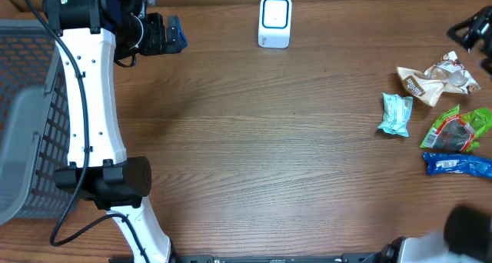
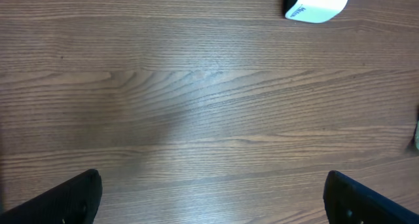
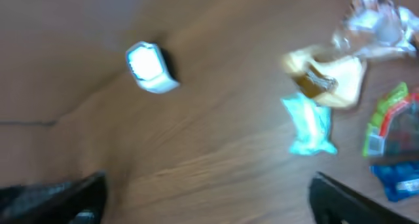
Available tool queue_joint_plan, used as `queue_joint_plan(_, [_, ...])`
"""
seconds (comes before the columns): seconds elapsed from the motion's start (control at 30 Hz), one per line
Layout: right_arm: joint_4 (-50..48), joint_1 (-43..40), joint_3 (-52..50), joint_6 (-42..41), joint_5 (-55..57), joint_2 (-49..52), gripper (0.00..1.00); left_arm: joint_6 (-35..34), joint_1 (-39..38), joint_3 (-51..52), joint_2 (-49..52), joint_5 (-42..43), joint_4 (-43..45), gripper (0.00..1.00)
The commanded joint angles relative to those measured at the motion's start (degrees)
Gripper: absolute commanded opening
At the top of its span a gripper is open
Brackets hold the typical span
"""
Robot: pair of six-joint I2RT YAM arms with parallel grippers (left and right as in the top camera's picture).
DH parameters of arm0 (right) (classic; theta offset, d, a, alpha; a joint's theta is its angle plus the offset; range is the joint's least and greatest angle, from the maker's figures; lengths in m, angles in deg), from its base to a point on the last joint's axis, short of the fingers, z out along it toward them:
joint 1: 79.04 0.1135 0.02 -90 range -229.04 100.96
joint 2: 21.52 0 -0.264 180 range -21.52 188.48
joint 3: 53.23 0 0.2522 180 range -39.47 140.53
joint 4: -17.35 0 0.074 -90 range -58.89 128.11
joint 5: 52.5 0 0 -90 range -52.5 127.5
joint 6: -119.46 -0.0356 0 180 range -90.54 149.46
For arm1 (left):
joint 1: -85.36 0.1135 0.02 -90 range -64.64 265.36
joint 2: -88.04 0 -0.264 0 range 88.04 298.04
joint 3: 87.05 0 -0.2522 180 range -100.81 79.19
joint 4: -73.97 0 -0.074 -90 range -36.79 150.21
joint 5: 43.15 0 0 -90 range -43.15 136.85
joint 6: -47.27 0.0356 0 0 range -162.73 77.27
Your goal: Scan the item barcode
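You're working on a brown wooden table [image 1: 254, 155]. Both claws are empty with jaws wide apart: the left gripper [image 2: 213, 198] at the far left, the right gripper [image 3: 209, 198] over the right side. Nearest on the right lies the blue packet [image 1: 457, 165], then the green packet [image 1: 459, 130], the teal packet [image 1: 396, 114] and the beige wrapper [image 1: 434, 80]. They look light, crinkly and slippery, so I'd pinch a sealed end. The scanner [image 1: 274, 21] stands farthest back.
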Motion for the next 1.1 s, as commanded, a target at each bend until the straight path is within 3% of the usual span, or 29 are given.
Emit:
queue_joint_plan(0.0, [0.15,2.78,1.14,1.51,-1.7,-8.2,1.0,-0.83,-0.39,0.13,-0.28,-0.09,0.09,1.0])
queue_joint_plan(0.13, [0.15,5.55,1.14,-3.3,-1.68,-16.09,1.0,-0.83,-0.39,0.13,-0.28,-0.09,0.09,1.0])
queue_joint_plan(0.4, [0.15,5.84,1.14,-2.78,-1.27,-27.34,1.0,-0.83,-0.39,0.13,-0.28,-0.09,0.09,1.0])
queue_joint_plan(0.63, [0.15,5.84,0.68,-0.76,6.84,-30.12,1.0,-0.83,-0.39,0.13,-0.28,-0.09,0.09,1.0])
queue_joint_plan(0.8, [-0.35,5.81,-5.73,3.58,12.85,-30.1,1.0,-0.83,-0.39,0.13,-0.28,-0.09,0.09,1.0])
queue_joint_plan(0.97, [-9.79,7.45,-15.54,3.67,15.69,-31.58,1.0,-0.83,-0.39,0.13,-0.28,-0.09,0.09,1.0])
queue_joint_plan(1.07, [-20.24,10.19,-25.62,3.67,17.86,-34.93,1.0,-0.83,-0.39,0.13,-0.28,-0.09,0.09,1.0])
